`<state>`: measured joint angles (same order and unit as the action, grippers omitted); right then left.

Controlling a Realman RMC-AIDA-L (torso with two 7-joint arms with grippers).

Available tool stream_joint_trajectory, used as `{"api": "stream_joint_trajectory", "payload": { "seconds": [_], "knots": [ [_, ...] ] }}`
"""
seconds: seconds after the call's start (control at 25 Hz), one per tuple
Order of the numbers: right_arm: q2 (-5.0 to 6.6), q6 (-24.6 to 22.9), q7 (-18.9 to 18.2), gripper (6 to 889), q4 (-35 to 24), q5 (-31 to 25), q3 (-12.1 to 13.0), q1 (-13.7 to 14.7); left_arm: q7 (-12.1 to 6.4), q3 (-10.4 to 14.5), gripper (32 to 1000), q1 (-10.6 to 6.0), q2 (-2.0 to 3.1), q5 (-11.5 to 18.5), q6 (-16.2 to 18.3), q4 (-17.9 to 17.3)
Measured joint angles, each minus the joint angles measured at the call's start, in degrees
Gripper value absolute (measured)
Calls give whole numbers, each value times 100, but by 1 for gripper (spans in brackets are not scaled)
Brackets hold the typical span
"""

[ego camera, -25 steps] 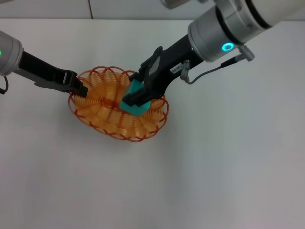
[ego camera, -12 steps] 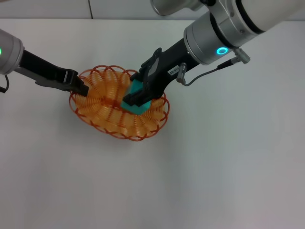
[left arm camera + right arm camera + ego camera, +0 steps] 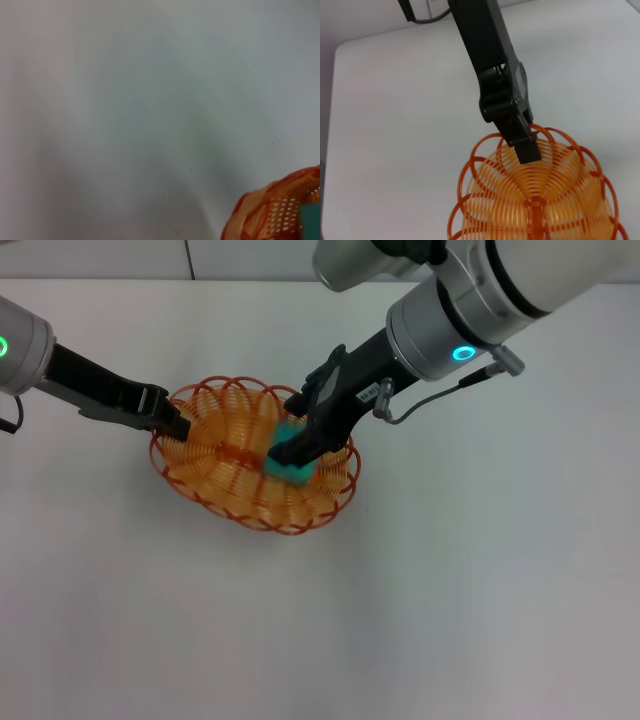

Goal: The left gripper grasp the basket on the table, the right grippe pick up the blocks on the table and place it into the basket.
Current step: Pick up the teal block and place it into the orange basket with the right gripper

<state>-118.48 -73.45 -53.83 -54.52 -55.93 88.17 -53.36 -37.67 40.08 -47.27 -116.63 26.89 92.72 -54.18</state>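
Basket (image 3: 250,462) is the orange wire container of this task, and the left pincer holds it up above the white surface (image 3: 450,590). Inside it, on the side near the right arm, sits the teal-green block (image 3: 289,466). The right pincer (image 3: 296,449) reaches down into the basket, and its black fingers are clamped on the block, one finger on each side. The block is at or just above the wire bottom; I cannot tell if it already touches it. I see only this one block in the basket.

The left pincer (image 3: 176,424) is at the opposite side of the basket. Its slim fingers are closed together on the looped rim, so the basket is between the two pincers.

The head view shows both arms, the whole basket and the block together. The right wrist view does not show the block or its own fingers. It shows the left pincer (image 3: 525,146) from the far side, with its tip over the rim and reaching a little inside the basket (image 3: 555,210), and the spiral wires of the bottom are clear there. The left wrist view shows mostly bare surface (image 3: 150,110), with only one edge of the basket (image 3: 270,210) and a small part of the block (image 3: 311,222) in a corner.
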Motion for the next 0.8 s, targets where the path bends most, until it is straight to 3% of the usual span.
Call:
{"api": "stream_joint_trajectory", "payload": {
  "seconds": [0.24,0.56,0.8],
  "knots": [
    [0,23,0,561,-34,-18,17,-1,-9,0,91,1,0,0,0,4],
    [0,25,21,877,-42,-9,15,1,-13,0,91,23,0,0,0,4],
    [0,17,61,877,-45,-7,15,1,-13,0,92,25,0,-7,0,4]
  ]
}}
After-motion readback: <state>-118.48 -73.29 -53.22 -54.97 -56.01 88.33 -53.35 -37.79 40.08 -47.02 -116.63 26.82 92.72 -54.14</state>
